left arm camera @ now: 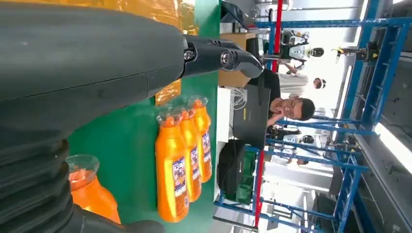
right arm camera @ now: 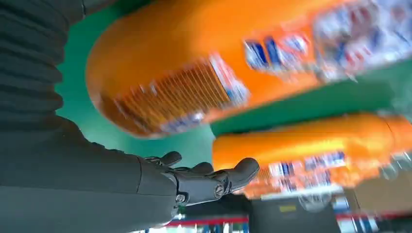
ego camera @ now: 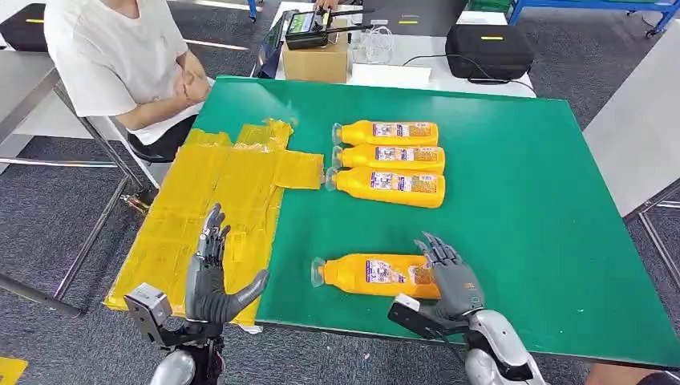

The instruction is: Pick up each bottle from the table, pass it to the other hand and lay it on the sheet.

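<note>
An orange plastic bottle with a clear cap and a printed label is lying on its side near the front edge of the green table, cap pointing left, base pointing right. The robot's right hand is hovering just at the bottle's base end, fingers spread and extended over it; whether they are touching the bottle I cannot tell, and nothing is clamped in that hand. In the right wrist view the same bottle is looming blurred just beyond the thumb and fingers.

The left hand is standing upright at the near left, fingers apart and holding nothing, over the near part of the crinkled yellow plastic sheet, which is covering the left portion of the table and hanging over its left edge.

Farther back, three more orange bottles are lying side by side in a row, touching one another, caps facing left toward the sheet's right edge.

A person in a white shirt is sitting at the far left corner, hands together. Behind the table, a cardboard box and a black case are resting on a white surface
</note>
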`<state>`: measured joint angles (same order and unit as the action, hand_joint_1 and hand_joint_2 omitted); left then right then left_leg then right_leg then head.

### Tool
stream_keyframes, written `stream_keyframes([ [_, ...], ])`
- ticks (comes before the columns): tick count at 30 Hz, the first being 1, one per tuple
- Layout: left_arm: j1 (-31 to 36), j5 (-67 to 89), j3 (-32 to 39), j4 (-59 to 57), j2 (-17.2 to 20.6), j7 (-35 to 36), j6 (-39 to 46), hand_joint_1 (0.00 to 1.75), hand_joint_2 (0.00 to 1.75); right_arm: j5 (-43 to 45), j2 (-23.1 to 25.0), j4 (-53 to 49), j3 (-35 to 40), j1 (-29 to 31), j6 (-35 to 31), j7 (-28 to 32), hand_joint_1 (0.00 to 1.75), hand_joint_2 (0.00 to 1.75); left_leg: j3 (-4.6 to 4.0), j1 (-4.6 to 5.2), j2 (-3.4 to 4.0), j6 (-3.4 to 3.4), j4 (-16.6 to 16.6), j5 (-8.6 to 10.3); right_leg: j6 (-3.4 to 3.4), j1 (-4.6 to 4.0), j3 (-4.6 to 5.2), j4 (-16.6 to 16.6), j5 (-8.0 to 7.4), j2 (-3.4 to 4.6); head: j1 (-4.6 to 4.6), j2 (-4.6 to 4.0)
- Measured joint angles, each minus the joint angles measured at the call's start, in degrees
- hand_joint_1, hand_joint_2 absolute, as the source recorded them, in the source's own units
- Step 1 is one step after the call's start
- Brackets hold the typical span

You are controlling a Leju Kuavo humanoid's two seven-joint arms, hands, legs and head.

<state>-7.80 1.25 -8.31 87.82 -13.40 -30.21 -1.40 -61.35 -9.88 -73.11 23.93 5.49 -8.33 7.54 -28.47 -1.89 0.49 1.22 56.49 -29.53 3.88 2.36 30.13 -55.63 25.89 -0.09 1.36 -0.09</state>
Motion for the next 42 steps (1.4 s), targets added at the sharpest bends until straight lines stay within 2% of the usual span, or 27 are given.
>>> stream_keyframes([
  [7,0.59,0.0,0.09,-0.92,0.0,0.04,0.0,0.0,1.75,3.27,-1.4,7.11,4.23,6.7,6.01,0.15,0.0,1.75,0.05,0.0,0.03,0.0,0.0,0.0,0.0,-0.01,-0.01,0.0,0.0,0.02,0.0,0.0],
  [13,0.99,0.0,0.09,-1.79,0.04,0.09,0.0,0.0,1.75,4.59,-2.23,13.14,8.13,12.62,8.33,1.62,0.0,1.75,0.13,-0.01,0.05,0.0,0.0,0.0,0.0,-0.02,-0.09,0.0,-0.01,0.04,0.02,0.0],
  [20,1.02,0.0,0.09,-1.9,0.04,0.09,0.0,0.0,1.75,4.9,-2.4,13.79,8.79,13.2,8.87,1.93,0.0,1.75,0.14,-0.01,0.05,0.0,0.0,0.0,0.0,-0.02,-0.09,0.0,-0.01,0.04,0.02,0.0],
  [21,1.16,0.0,0.11,-2.16,0.07,0.09,0.04,0.0,1.75,6.14,-2.82,15.62,10.59,15.29,10.24,2.58,0.0,1.75,0.16,-0.01,0.07,0.0,0.01,0.0,0.0,-0.02,-0.1,0.0,-0.01,0.05,0.02,0.0],
  [22,1.24,0.0,0.11,-2.27,0.07,0.09,0.11,0.0,1.75,6.54,-2.93,16.07,11.08,15.87,10.54,2.8,0.14,1.75,0.17,-0.01,0.07,0.0,0.01,0.0,0.0,-0.01,-0.11,0.0,-0.01,0.05,0.02,0.0],
  [23,1.61,0.0,0.11,-2.86,0.07,0.07,0.22,0.0,1.75,7.8,-3.3,18.16,13.25,18.34,11.28,3.3,1.71,1.75,0.23,-0.01,0.05,0.0,0.01,0.0,0.0,-0.01,-0.17,0.0,-0.01,0.04,0.0,0.0],
  [25,2.12,0.0,0.11,-3.74,0.07,0.07,0.46,0.0,1.75,8.06,-3.56,20.85,15.84,20.78,11.43,3.74,1.75,1.75,0.24,-0.01,0.05,-0.01,0.02,0.01,0.0,-0.02,-0.19,0.0,-0.01,0.04,0.0,0.0],
  [32,2.5,-0.02,0.04,-4.24,0.07,-0.33,0.55,0.0,1.75,12.8,-3.69,22.51,18.42,22.83,11.39,5.68,1.75,1.75,0.25,0.0,0.03,-0.01,0.02,0.01,0.0,-0.01,-0.21,0.0,-0.01,0.03,0.0,0.0],
  [42,2.73,-0.17,0.04,-4.39,0.37,-0.72,0.72,0.0,1.75,18.29,-3.74,23.67,19.85,22.82,9.4,8.02,1.75,1.75,0.25,-0.01,0.03,-0.01,0.02,0.01,0.01,-0.02,-0.2,0.0,-0.01,0.03,0.0,0.0],
])
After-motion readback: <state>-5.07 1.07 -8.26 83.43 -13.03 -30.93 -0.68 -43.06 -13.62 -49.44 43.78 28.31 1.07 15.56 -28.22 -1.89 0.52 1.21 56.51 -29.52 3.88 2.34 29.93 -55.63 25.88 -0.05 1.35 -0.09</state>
